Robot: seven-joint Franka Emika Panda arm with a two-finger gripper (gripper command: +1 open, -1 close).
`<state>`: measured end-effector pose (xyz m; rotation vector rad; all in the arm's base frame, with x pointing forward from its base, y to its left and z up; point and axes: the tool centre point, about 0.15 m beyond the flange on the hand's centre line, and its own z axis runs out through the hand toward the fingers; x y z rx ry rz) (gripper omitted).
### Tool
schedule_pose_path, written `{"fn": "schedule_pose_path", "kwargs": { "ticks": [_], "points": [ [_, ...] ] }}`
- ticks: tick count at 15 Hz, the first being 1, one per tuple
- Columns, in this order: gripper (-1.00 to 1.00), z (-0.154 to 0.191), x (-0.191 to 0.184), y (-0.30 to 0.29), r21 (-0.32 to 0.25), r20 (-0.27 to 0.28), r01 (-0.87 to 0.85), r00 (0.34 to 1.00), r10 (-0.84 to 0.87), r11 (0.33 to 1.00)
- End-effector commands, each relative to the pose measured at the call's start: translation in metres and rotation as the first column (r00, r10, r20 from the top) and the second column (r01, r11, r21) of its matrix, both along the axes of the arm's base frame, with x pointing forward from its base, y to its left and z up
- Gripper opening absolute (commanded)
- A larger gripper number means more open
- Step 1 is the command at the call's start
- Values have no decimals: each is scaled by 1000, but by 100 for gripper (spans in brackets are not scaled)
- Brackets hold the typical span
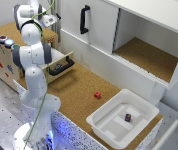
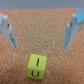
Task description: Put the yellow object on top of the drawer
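A small yellow cube (image 2: 37, 66) with black marks on its face lies on a cork-brown surface in the wrist view. My gripper (image 2: 41, 47) is open; its fingers (image 2: 9, 31) stand wide apart, just beyond the cube and not touching it. In the exterior view the gripper (image 1: 48, 20) hovers over the top of the drawer (image 1: 3, 56) at the exterior view's left. That light wooden unit's drawer front with black handle (image 1: 62, 67) is pulled out. The arm hides the yellow object in the exterior view.
A small red cube (image 1: 97, 95) lies on the cork table. A white tray (image 1: 141, 109) at the exterior view's right holds a dark purple cube (image 1: 128, 117). A big white cupboard (image 1: 139, 30) with a black handle (image 1: 84, 19) stands behind.
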<state>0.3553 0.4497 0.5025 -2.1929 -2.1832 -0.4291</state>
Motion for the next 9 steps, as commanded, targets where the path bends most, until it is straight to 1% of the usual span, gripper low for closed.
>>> {"fn": "schedule_pose_path", "kwargs": {
  "ticks": [1,4,5,7,8,9],
  "points": [
    [100,21,-8,-6,-38,-38,-94,995,93,995],
    [100,19,-15,-23,-11,-34,-90,995,90,996],
    [100,19,-18,-34,9,-29,-74,997,74,997],
    [100,16,-27,-59,31,-19,-48,999,49,998],
    [100,15,-31,-70,39,-5,-32,999,32,999],
    [100,14,-35,-80,36,-4,-17,1000,17,999]
  ]
}}
